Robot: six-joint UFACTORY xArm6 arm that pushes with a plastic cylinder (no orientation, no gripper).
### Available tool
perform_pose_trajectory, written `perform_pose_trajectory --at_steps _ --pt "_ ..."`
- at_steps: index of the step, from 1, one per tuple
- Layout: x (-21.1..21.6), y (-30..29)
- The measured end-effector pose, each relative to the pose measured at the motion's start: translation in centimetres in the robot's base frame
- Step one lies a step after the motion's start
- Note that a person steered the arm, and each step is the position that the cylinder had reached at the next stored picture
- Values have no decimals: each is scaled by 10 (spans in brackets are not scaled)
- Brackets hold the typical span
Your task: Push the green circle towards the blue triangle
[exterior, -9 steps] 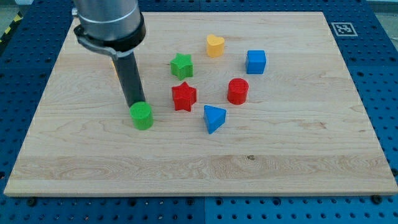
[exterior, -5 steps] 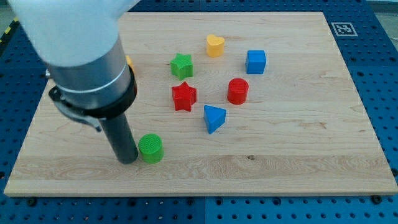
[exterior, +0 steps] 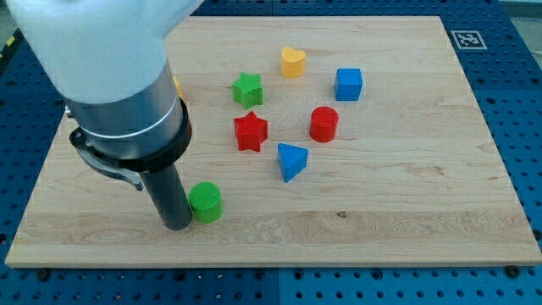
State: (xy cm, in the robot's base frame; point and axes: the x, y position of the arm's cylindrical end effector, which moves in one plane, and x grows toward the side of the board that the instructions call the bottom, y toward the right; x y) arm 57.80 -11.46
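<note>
Barely shifting since a moment ago: my tip (exterior: 177,224) creeping slightly toward the view's right, green circle (exterior: 205,202) holding nearly the same spot. Sitting upright as a short bright-green cylinder, apparently touching the tip on its left side. Lying well down-left of the blue triangle (exterior: 291,160). Carrying no jaws, only a rod. Resting beyond: red star (exterior: 250,131), red cylinder (exterior: 323,124).

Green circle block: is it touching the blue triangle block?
No, the green circle block sits well apart from the blue triangle block, with my tip on its left side.
</note>
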Motion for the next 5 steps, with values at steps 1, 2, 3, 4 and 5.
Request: perform_pose_trajectory --at_steps 1,2,3,4,5 --pt "-4 0" --pt "-5 0" --pt "-5 0" --pt "-8 12" --pt "-9 36"
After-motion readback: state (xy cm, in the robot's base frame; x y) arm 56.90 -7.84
